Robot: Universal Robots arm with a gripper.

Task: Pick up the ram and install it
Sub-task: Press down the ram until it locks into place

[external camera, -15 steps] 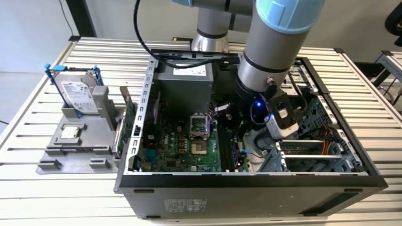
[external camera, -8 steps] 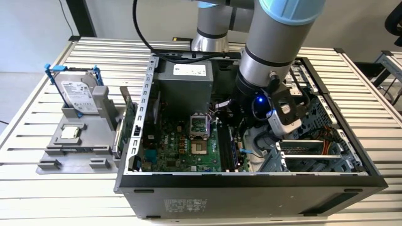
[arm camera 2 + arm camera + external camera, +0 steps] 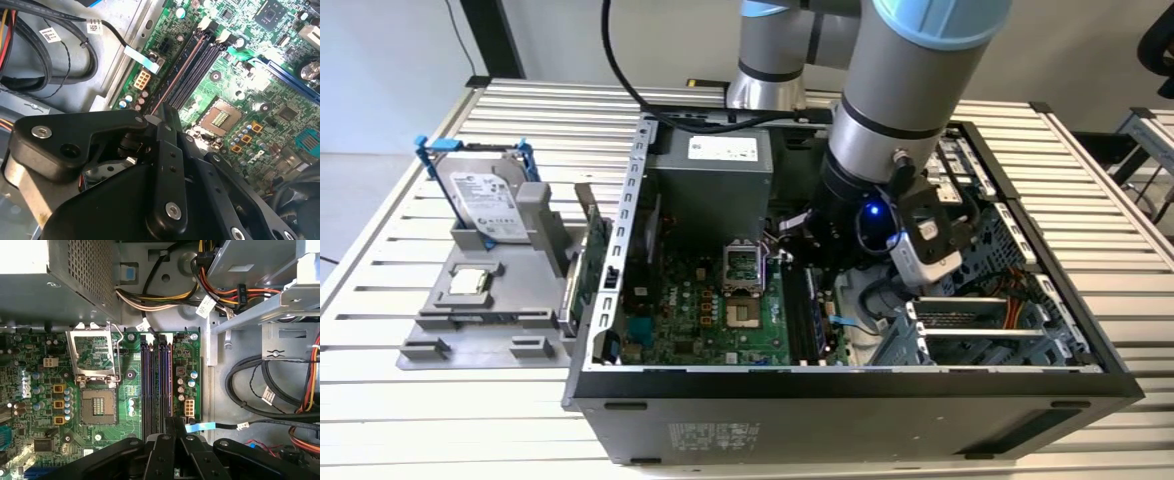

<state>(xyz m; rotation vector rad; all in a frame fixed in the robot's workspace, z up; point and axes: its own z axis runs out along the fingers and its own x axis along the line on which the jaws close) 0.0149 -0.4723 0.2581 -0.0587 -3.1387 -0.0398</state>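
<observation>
Four black memory slots (image 3: pixel 150 385) lie side by side on the green motherboard (image 3: pixel 680 300). The gripper (image 3: pixel 175 427) is inside the open computer case (image 3: pixel 854 385), its jaws nearly closed on the ram (image 3: pixel 175 75). The ram stands edge-on in the slot nearest the board's edge. White printed labels mark the cables (image 3: pixel 204 306), the power supply (image 3: pixel 723 150) and the hard drive (image 3: pixel 491 200); their text is illegible.
</observation>
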